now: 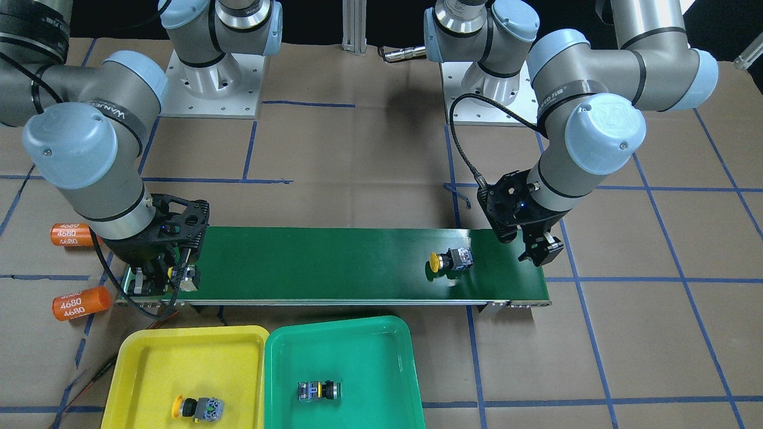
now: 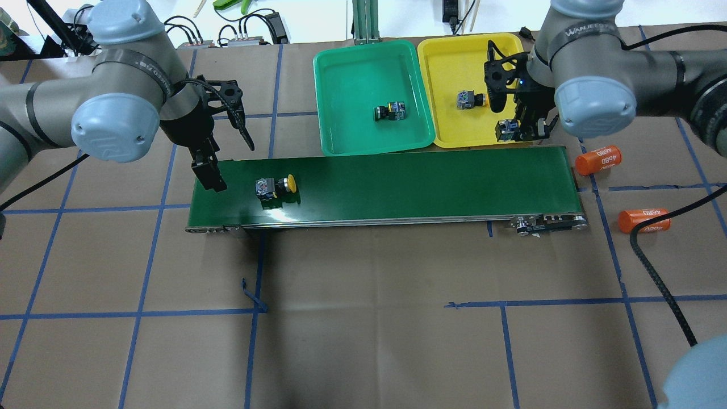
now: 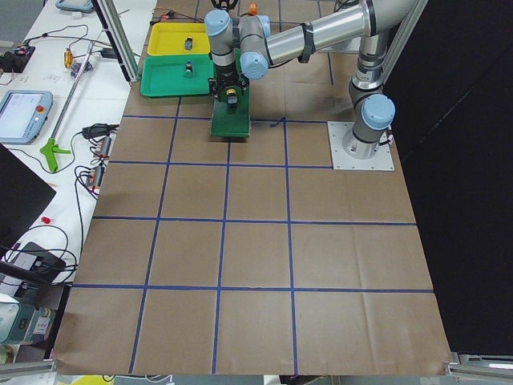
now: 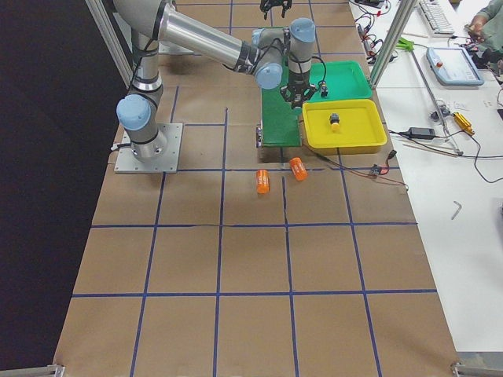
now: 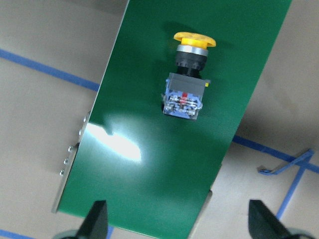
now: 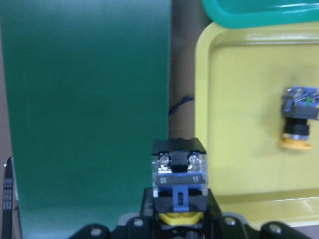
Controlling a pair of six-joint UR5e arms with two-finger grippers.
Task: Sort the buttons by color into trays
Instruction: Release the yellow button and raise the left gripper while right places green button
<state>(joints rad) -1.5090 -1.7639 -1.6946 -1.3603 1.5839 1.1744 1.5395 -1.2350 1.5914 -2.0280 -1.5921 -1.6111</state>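
My right gripper (image 1: 164, 277) is shut on a button with a yellow collar (image 6: 178, 169), held above the gap between the belt's end and the yellow tray (image 2: 454, 45). One yellow button (image 2: 470, 100) lies in that tray. The green tray (image 2: 341, 57) beside it holds one button (image 2: 391, 111) whose cap colour I cannot tell. Another yellow button (image 5: 188, 74) lies on its side on the belt near the other end. My left gripper (image 2: 207, 170) is open and empty above the belt's end, a little short of this button.
The long dark-green conveyor belt (image 2: 426, 182) runs across the table in front of the trays. Two orange "4680" cylinders (image 2: 597, 160) (image 2: 643, 220) lie on the brown paper off the belt's end, near my right arm.
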